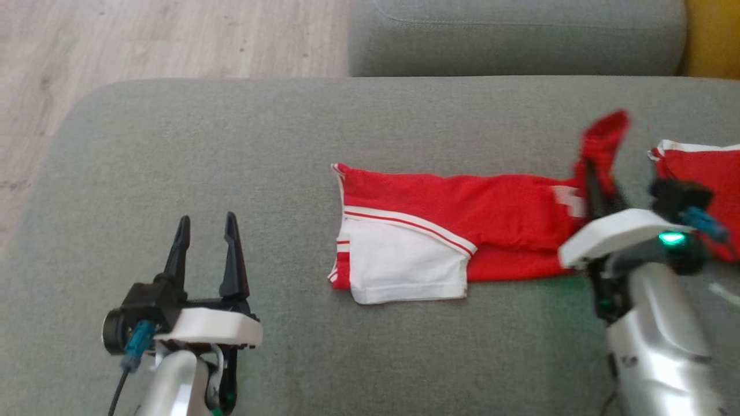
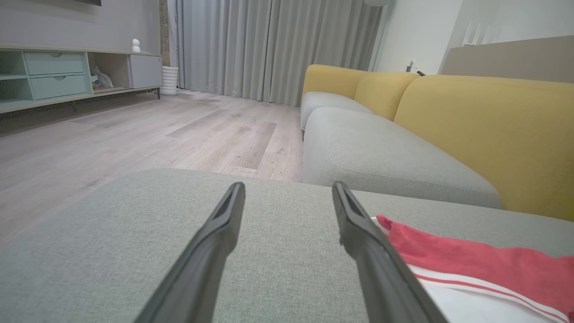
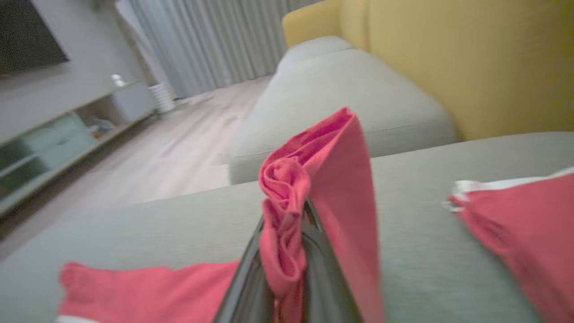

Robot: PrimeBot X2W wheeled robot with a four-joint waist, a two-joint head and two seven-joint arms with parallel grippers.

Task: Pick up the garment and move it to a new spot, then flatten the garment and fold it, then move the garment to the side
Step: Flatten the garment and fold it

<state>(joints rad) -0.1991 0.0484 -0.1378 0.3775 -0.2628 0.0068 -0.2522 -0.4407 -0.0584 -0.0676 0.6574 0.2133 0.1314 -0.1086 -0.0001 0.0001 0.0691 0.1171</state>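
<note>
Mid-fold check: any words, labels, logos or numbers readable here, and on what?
No readable text anywhere.
White mark on the red garment, beside the right gripper: too blurred to read.
Second red cloth, couch, shelf unit: no lettering seen.

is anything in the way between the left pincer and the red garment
Nothing visible: only bare grey cushion lies between the open left pincer and the red garment. The right pincer grips its far end.

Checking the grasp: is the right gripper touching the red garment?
Touching. The right wrist view shows the right gripper shut on a bunched fold of the red garment.
</note>
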